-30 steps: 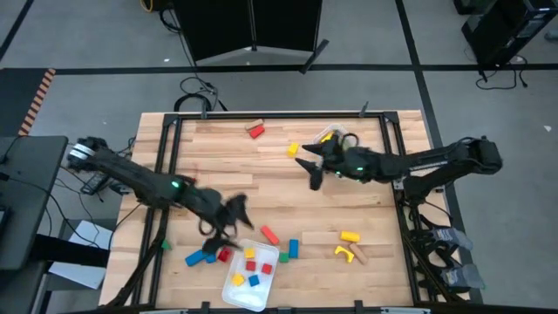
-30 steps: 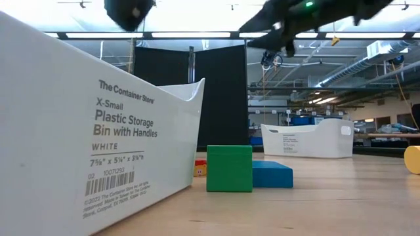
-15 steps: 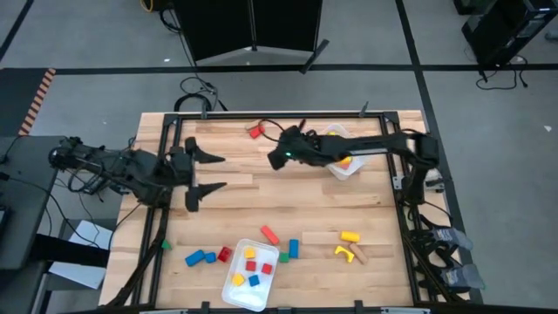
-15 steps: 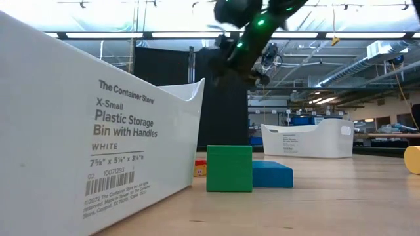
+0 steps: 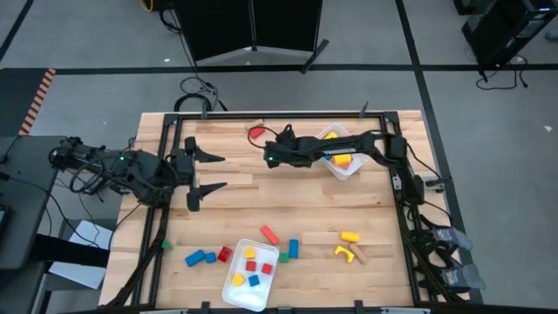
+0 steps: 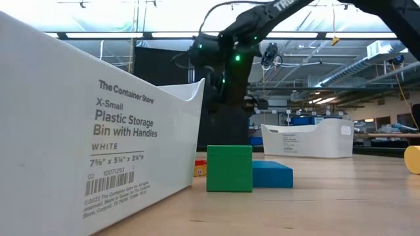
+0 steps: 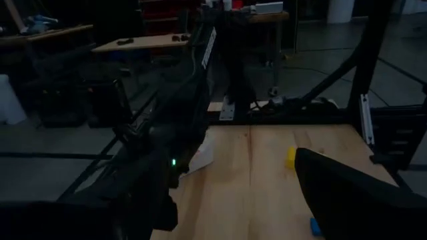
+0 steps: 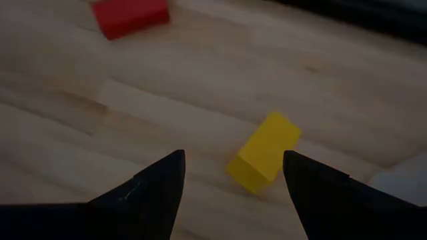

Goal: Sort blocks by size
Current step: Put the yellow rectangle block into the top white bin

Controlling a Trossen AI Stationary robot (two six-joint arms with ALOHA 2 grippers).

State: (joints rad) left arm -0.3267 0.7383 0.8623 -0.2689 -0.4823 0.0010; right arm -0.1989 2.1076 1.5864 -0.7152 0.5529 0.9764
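My right gripper (image 5: 270, 153) is open and hangs over the far middle of the table, fingers pointing down. In the right wrist view (image 8: 230, 183) a small yellow block (image 8: 264, 155) lies on the wood just ahead of the fingertips, untouched. A red block (image 5: 255, 133) lies nearer the far edge and also shows in the right wrist view (image 8: 130, 15). My left gripper (image 5: 209, 171) is open and empty at the table's left. Several blocks lie near the front: blue ones (image 5: 200, 258), a red bar (image 5: 269, 235), a yellow cylinder (image 5: 350, 236).
A white tray (image 5: 234, 295) at the near edge holds red, yellow and blue blocks. A second white tray (image 5: 330, 133) at the far right holds yellow blocks, partly under my right arm. In the low view a green cube (image 6: 229, 168) and a blue block (image 6: 272, 174) stand beside the near tray (image 6: 98, 131).
My left gripper has drawn back from the near tray toward the table's left edge and now keeps still. My right gripper has swung from beside the far tray toward the table's left and come down over the yellow block.
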